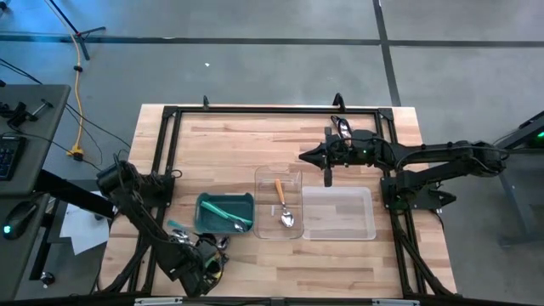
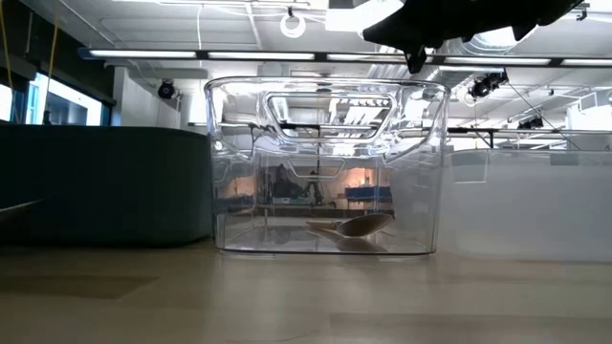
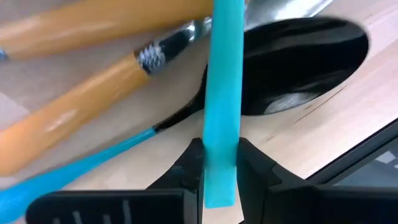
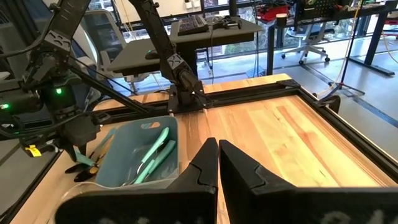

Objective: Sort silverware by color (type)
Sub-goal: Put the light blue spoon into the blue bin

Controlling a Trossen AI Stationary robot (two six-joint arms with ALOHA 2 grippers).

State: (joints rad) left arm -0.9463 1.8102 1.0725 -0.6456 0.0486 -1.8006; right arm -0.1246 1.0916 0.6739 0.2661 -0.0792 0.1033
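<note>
Grey floor (image 1: pixel 255 68), desks (image 4: pixel 205 28) (office chairs (image 4: pixel 311 37) beyond).

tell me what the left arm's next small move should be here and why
Probably a short straight lift. In the left wrist view the left gripper has its fingers against both sides of a teal handle that lies across the orange-handled utensils and a black spoon head. Raising it first should free it from the pile before carrying it to the teal bin, which already holds teal pieces.

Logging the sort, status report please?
Left gripper shut on teal handle, beside the pile by the teal bin. Right gripper shut, idle above table. One orange spoon in clear tray.
</note>
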